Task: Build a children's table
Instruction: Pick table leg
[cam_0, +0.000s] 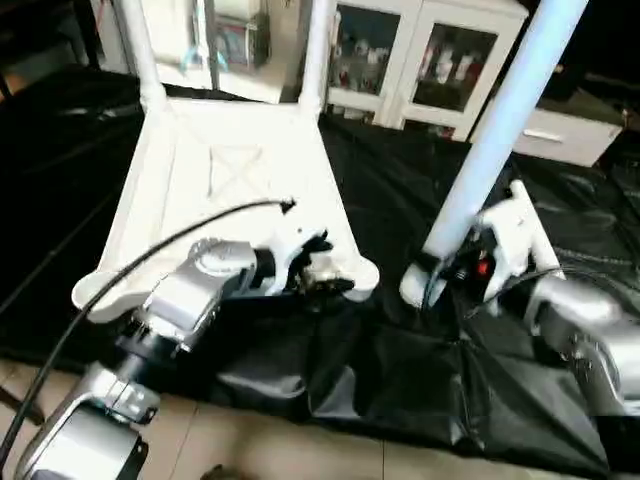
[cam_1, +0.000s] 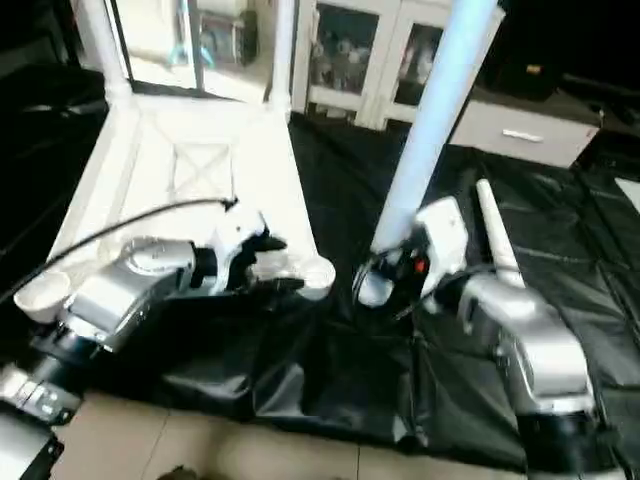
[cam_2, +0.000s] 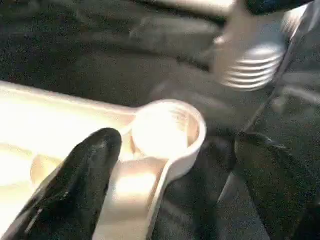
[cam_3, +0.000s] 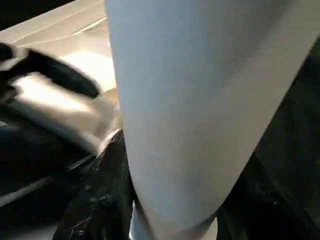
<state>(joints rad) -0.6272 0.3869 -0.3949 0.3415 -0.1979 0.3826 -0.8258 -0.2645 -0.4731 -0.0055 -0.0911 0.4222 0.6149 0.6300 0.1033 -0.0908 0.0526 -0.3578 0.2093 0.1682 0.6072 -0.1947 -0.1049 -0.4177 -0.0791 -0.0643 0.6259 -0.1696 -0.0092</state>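
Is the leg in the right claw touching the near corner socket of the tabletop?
Apart. The left eye view shows black sheet between the leg's threaded end and the empty socket.

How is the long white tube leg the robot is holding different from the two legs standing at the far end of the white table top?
The long white tube leg in the right gripper leans, its threaded end above the black sheet, outside any socket. The two far legs stand upright in the white plastic table top. The held leg looks thicker, being nearer the camera. All are plain white tubes.
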